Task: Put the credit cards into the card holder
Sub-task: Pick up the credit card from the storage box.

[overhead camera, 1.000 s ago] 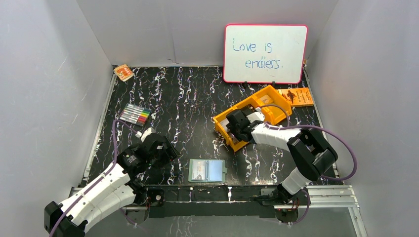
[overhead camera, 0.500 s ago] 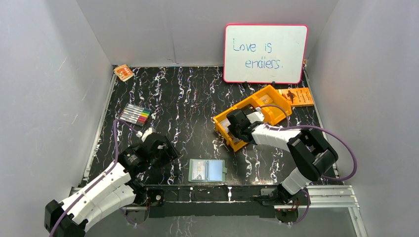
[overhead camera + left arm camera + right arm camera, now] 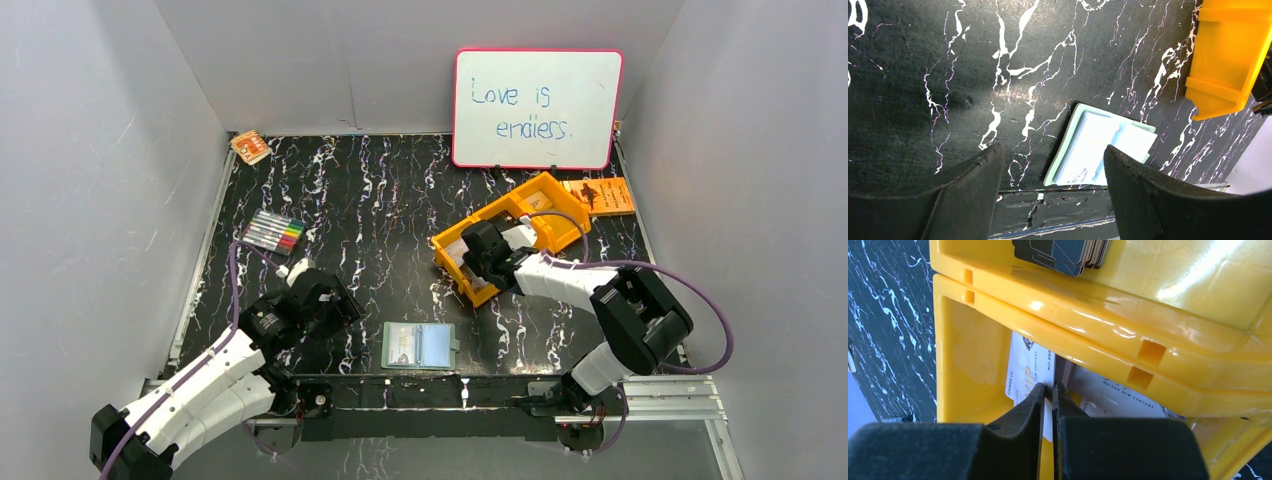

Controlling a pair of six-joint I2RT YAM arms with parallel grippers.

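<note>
right fingers [image 3: 1013, 435] pinching the edge of a white credit card [image 3: 1029, 365] inside the orange tray [image 3: 1088, 347], left fingers [image 3: 963, 200] hovering spread above the dark surface [image 3: 908, 65], card holder [image 3: 1100, 150] lying open near them

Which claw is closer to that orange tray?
Right. The right gripper reaches inside the orange tray, pinching a credit card. The left gripper hangs open over the table, apart from it, near the card holder.

whiteboard [image 3: 537, 108]: handwritten "Love is endless." | credit cards [image 3: 1030, 367] in orange tray [image 3: 1198, 290]: "VIP", "MAISON NEW CENTURY"
</note>
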